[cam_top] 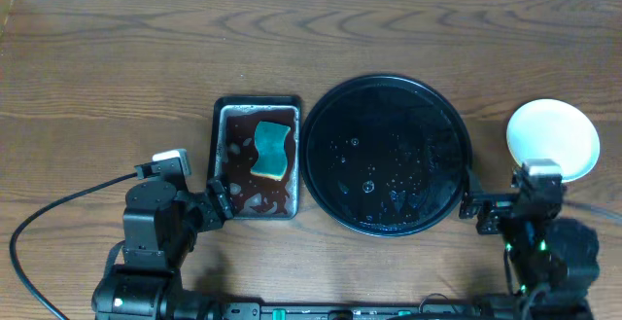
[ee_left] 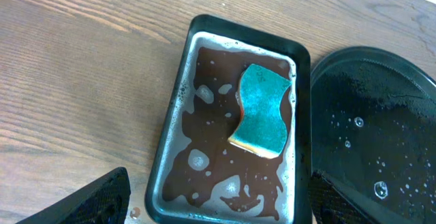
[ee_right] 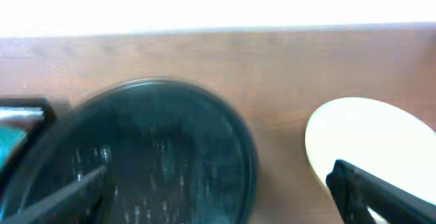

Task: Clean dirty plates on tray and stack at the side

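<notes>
Okay, left gripper (cam_top: 216,201) hangs spread wide and empty, pan (cam_top: 257,101) with sponge (cam_top: 273,151) right ahead. Right gripper (cam_top: 484,210) is released too, wet tray (cam_top: 389,125) ahead-left, pale plate (cam_top: 552,137) ahead-right.

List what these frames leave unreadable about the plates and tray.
- Plates: the overhead view shows only the top one; any beneath are hidden, so no count.
- Right wrist view: blurred, and the frame's right edge cuts the plate; any specks are unreadable.
- Tray: the left wrist view's right edge cuts it off.
- Sponge underside: faces down into the pan.
</notes>
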Action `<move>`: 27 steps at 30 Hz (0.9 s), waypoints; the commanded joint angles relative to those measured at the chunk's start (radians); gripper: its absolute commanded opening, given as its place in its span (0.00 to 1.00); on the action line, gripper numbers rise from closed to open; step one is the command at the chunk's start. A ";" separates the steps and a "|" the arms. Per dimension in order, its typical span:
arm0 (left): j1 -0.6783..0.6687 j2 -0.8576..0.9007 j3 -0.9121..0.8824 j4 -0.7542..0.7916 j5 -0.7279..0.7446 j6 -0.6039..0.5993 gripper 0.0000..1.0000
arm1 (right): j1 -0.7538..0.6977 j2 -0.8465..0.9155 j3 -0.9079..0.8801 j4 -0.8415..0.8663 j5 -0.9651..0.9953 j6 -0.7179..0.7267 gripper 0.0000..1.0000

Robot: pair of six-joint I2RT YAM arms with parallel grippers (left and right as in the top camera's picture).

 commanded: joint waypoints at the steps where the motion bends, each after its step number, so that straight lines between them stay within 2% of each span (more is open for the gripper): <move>1: -0.002 -0.001 -0.010 0.002 -0.016 0.017 0.84 | 0.018 -0.111 -0.121 0.108 0.005 0.007 0.99; 10: -0.002 -0.001 -0.010 0.002 -0.016 0.017 0.84 | 0.018 -0.260 -0.368 0.488 -0.002 0.011 0.99; 16: -0.002 -0.001 -0.010 0.002 -0.016 0.017 0.84 | 0.018 -0.293 -0.469 0.631 -0.002 0.011 0.99; 22: -0.002 -0.001 -0.010 0.002 -0.016 0.017 0.84 | 0.018 -0.308 -0.500 0.599 -0.014 0.010 0.99; 27: -0.002 -0.001 -0.010 0.002 -0.016 0.017 0.84 | 0.018 -0.307 -0.500 0.430 -0.032 0.010 0.99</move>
